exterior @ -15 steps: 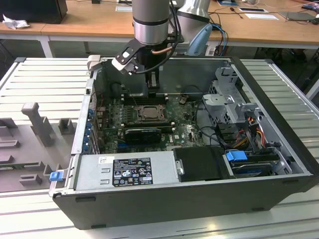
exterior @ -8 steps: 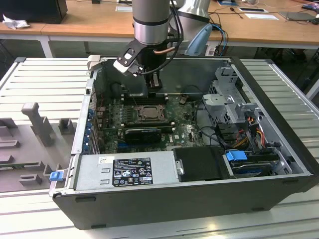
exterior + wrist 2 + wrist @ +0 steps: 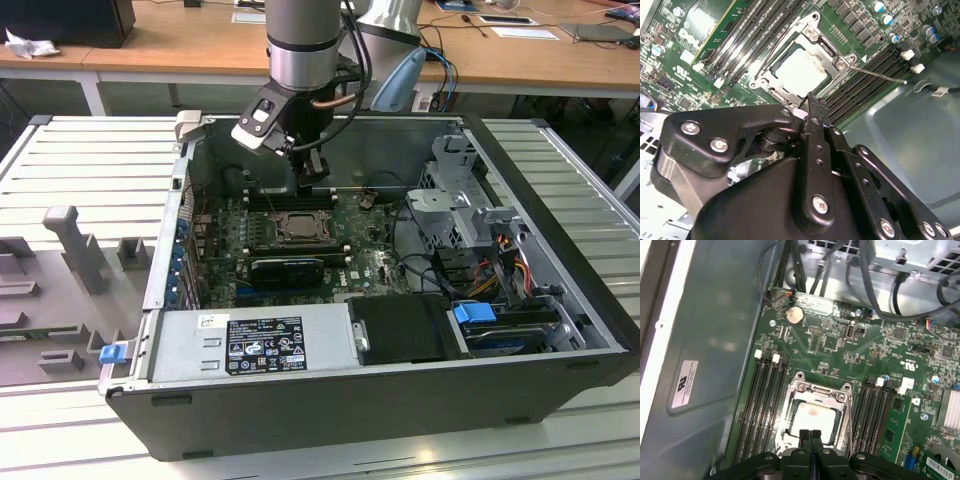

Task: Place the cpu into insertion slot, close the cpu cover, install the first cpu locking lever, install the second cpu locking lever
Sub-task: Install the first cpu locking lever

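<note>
Upright arm (image 3: pixel 305 40), downward gripper (image 3: pixel 810 433) fully closed.

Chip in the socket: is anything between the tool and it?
Nothing visible stands between. The shut tool hangs above the chip, which shows through the cut-out of the metal cover.

Arm (image 3: pixel 305 40): silver-grey cylinder with a darker band at its lower edge, black cable (image 3: pixel 357 50) alongside. Gripper (image 3: pixel 810 98): matte black linkage plates, silver screws (image 3: pixel 820 204) at pivots. White-faced camera block (image 3: pixel 254 126) at wrist.
</note>
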